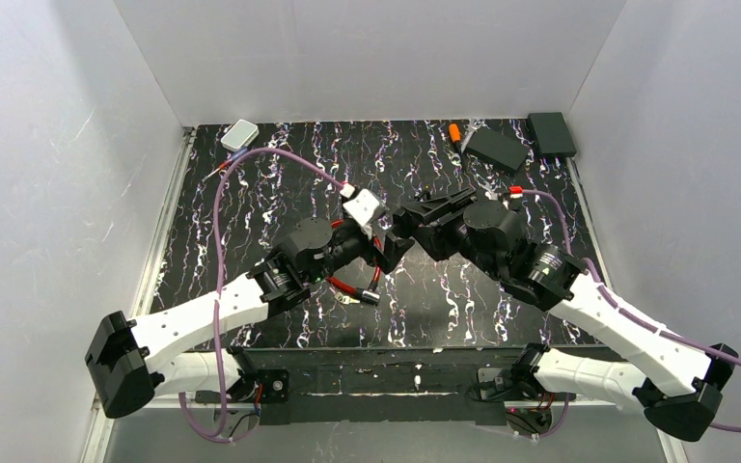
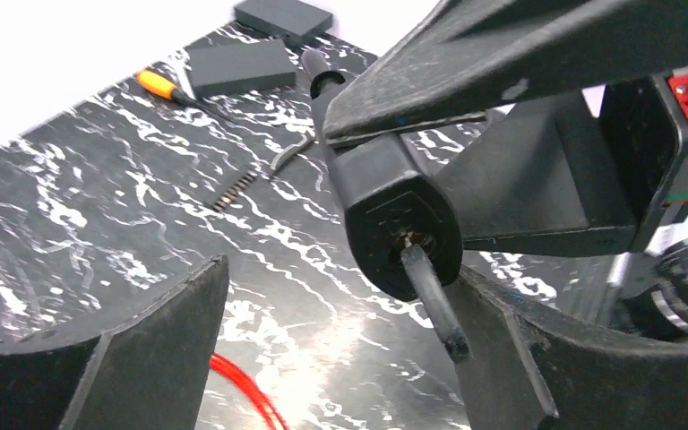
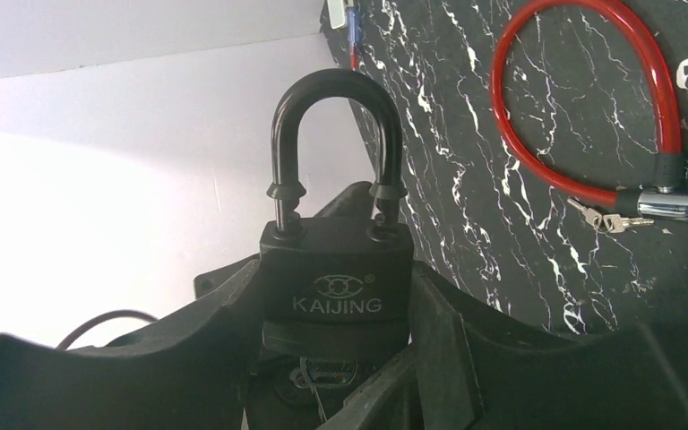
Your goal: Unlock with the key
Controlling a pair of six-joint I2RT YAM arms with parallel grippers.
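Observation:
A black padlock (image 3: 336, 269) marked KAIJING stands upright between my right gripper's (image 3: 336, 300) fingers, which are shut on its body. Both legs of its shackle (image 3: 336, 98) reach down to the body. In the left wrist view the padlock's underside (image 2: 403, 228) faces the camera. A dark key (image 2: 434, 305) sticks out of the keyhole there. My left gripper (image 2: 340, 296) is open around it, one finger (image 2: 157, 340) far to the left and the other finger (image 2: 511, 349) close beside the key. From above, both grippers meet at mid-table near the padlock (image 1: 396, 241).
A red cable lock (image 3: 582, 116) with small keys (image 3: 609, 219) lies on the marbled mat below the left arm (image 1: 352, 289). At the back stand a white box (image 1: 239, 134), an orange screwdriver (image 1: 454, 132) and two black boxes (image 1: 498, 148) (image 1: 551, 133).

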